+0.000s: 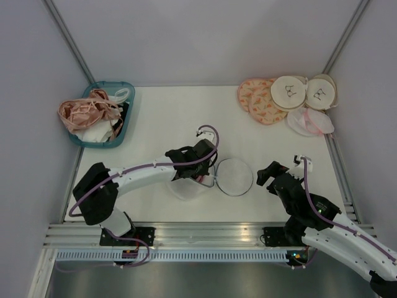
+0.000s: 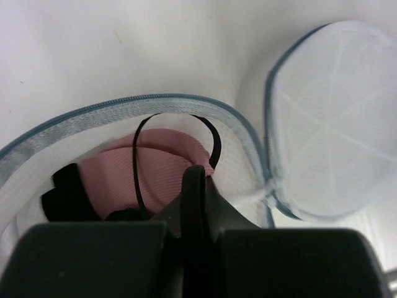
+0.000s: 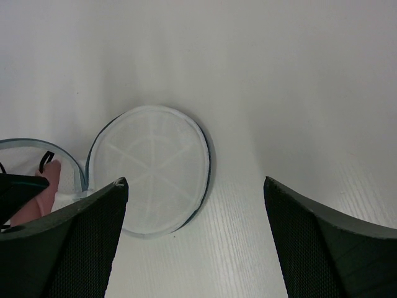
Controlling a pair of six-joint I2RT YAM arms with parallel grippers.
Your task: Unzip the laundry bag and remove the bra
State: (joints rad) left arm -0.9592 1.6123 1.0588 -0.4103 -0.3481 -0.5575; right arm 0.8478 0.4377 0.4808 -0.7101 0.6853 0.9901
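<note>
A: Where is the laundry bag (image 1: 186,189) found, and is it opened?

B: It is laid on the white table (image 1: 161,118) and is taken here as the landmark. Its blue-grey zipped rim (image 2: 124,107) is seen undone. The round mesh lid (image 2: 335,124) is folded out flat just right of the bag and is joined to it at one spot.

A: What is noted from left to right?

B: Well left of the bag and further back, a teal basket (image 1: 111,83) heaped with pink garments is seen. Inside the bag's mouth the left gripper (image 2: 197,180) is found with its jaws pressed together at the edge of the pink bra (image 2: 161,164). Whether fabric is actually pinched cannot be told. Right of the lid, the right gripper (image 3: 195,186) is spread wide, with nothing between its fingers. Far right of the bag and further back, peach patterned pouches (image 1: 255,99), cream pouches (image 1: 291,92) with black marks and a pink-rimmed mesh pouch (image 1: 309,121) are grouped.

A: How is the bra expected to handle?

B: It is judged light, soft and limp, with a padded cup that gives under pressure. A hold on the cup's edge is favoured over the thin black strap (image 2: 138,167), which could be stretched or snagged.

A: What stands in the way?

B: Only the bag's own rim, it is judged. The mesh is light too, so the bag may be dragged up with the bra unless it is pinned.
</note>
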